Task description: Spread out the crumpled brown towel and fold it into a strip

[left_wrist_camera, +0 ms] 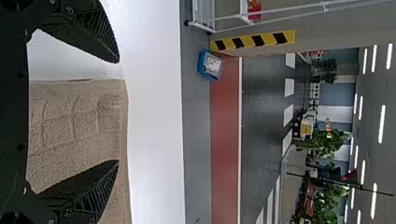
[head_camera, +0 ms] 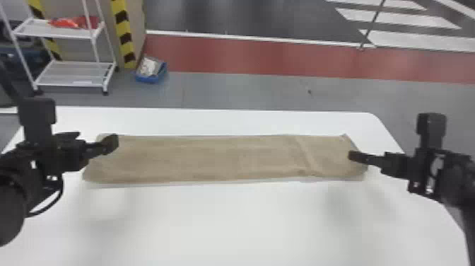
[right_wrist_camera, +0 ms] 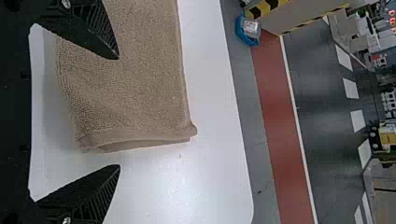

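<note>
The brown towel (head_camera: 212, 159) lies as a long flat strip across the white table, with a crease near its right end. My left gripper (head_camera: 113, 141) is above the strip's left end; in the left wrist view that gripper (left_wrist_camera: 117, 112) stands open, the towel (left_wrist_camera: 74, 121) beyond its fingers. Over the right end is my right gripper (head_camera: 353, 156). The right wrist view has this gripper (right_wrist_camera: 118, 112) open too, its fingers on either side of the towel's end (right_wrist_camera: 135, 93), where layered edges show. Nothing is held between either pair of fingers.
The white table (head_camera: 226, 219) extends in front of the towel, with a narrower band behind it. Beyond the table's far edge, a white shelf cart (head_camera: 74, 74) and a blue bin (head_camera: 152, 76) stand on the floor.
</note>
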